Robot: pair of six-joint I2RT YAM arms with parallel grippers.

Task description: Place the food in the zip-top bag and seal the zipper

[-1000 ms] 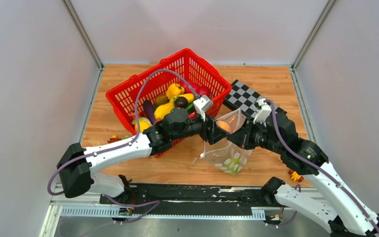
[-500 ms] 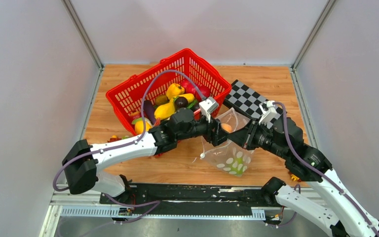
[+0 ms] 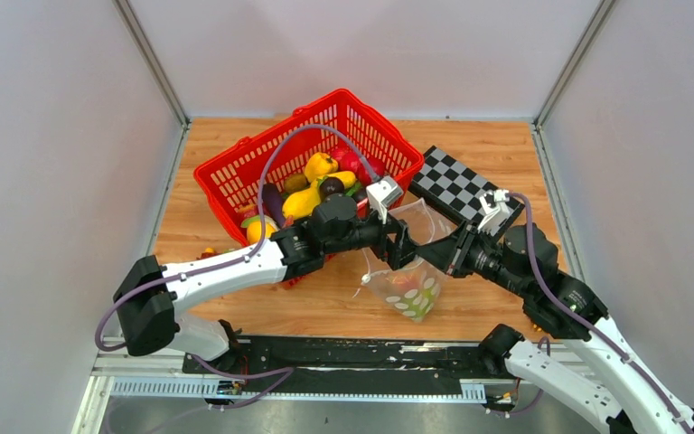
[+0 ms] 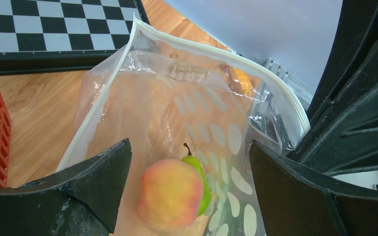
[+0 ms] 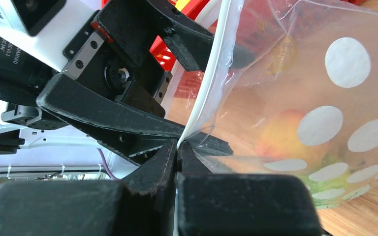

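The zip-top bag (image 3: 411,280), a clear, crinkled film printed with white oval dots, is held up between the two arms above the wooden table (image 3: 497,145), in front of the basket (image 3: 262,154). Its mouth is spread open and faces the left arm. The zipper (image 5: 211,73), a thin whitish press-seal strip, is seen running along the mouth edge in a soft curve. The right gripper (image 5: 177,150) is pressed together on that strip, with the film pinched between its flat black fingers. The left gripper (image 3: 401,250) is poised at the bag's mouth with its ribbed black fingers spread wide and nothing gripped between them. Inside the bag, a round, matte peach (image 4: 170,194) in orange and pink is seen lying against a smooth green pear (image 4: 202,172) with a thin dark stem. More food (image 3: 312,190), in yellow, red and dark rounded shapes, is heaped in the red plastic lattice basket. A flat black-and-white checkerboard (image 3: 456,181) is laid on the table behind the bag.
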